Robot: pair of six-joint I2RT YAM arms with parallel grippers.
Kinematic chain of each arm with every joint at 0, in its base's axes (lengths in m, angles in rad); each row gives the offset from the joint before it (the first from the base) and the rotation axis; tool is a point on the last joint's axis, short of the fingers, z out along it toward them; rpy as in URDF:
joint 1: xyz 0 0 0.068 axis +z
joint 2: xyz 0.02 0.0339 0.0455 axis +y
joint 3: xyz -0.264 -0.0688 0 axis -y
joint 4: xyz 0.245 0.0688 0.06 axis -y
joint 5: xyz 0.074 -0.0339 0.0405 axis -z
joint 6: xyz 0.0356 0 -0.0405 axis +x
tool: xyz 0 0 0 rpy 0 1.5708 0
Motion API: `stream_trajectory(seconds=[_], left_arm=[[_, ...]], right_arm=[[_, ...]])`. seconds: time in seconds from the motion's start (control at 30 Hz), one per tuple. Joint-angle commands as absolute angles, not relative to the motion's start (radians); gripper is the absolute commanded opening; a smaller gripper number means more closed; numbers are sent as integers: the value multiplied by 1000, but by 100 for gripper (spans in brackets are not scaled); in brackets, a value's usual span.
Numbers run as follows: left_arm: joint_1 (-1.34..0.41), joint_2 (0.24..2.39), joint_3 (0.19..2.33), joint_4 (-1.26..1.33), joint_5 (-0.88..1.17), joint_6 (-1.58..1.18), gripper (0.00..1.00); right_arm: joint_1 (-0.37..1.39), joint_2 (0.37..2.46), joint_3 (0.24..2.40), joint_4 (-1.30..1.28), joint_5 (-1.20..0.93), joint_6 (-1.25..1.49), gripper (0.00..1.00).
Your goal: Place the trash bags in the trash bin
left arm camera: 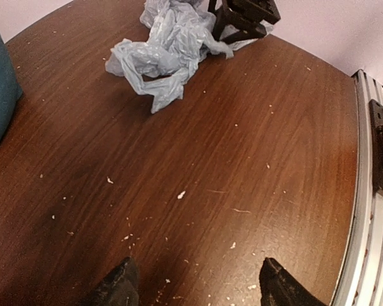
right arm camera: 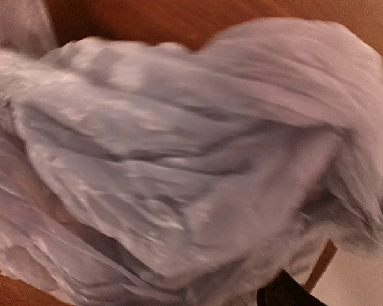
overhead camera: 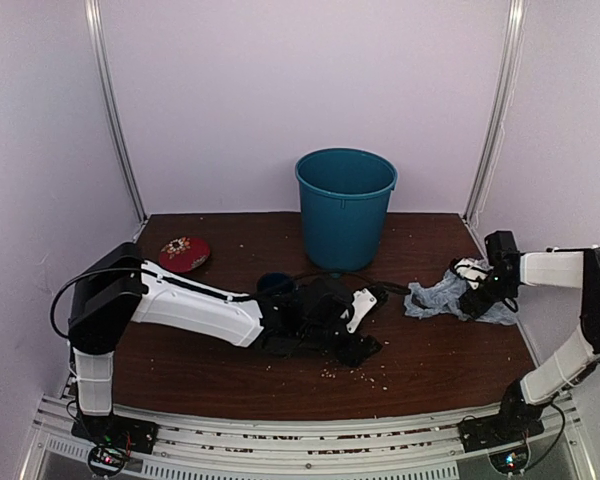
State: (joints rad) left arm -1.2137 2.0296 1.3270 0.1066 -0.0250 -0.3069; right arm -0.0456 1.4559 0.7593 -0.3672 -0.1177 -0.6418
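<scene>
Step in hand: seizing trash bag [overhead camera: 435, 298], not yet lifted. At bag's right edge sat right tool [overhead camera: 477, 295]; its wrist view was all blurred plastic, so spread or pinching: cannot tell. Spread and empty, left tool [left arm camera: 195, 287] hung low over bench [overhead camera: 430, 350]. Next move called for firm pinch, lift, carry over trash bin [overhead camera: 345, 205]. Bag lay crumpled on bench, pale blue-grey, translucent, right of bin, apart from it.

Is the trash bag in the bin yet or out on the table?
Out. The trash bag lies crumpled on the table, right of the upright teal bin, apart from it.
</scene>
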Motion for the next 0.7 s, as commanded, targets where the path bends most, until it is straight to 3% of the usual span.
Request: stream_trajectory(seconds=[0.0, 0.1, 0.2, 0.4, 0.67], left_arm=[[-1182, 2037, 1341, 201, -118, -334, 66], [-1155, 1977, 1253, 262, -103, -358, 66], [-1153, 1890, 1161, 265, -122, -357, 65], [-1155, 1615, 876, 318, -123, -400, 68], [-1198, 1426, 723, 262, -71, -507, 70]], right_arm=[[92, 1535, 771, -322, -46, -674, 50], [217, 1542, 749, -335, -26, -686, 18], [306, 1472, 693, -327, -36, -695, 1], [542, 1321, 711, -445, -11, -599, 0], [693, 1426, 788, -462, -16, -483, 0]])
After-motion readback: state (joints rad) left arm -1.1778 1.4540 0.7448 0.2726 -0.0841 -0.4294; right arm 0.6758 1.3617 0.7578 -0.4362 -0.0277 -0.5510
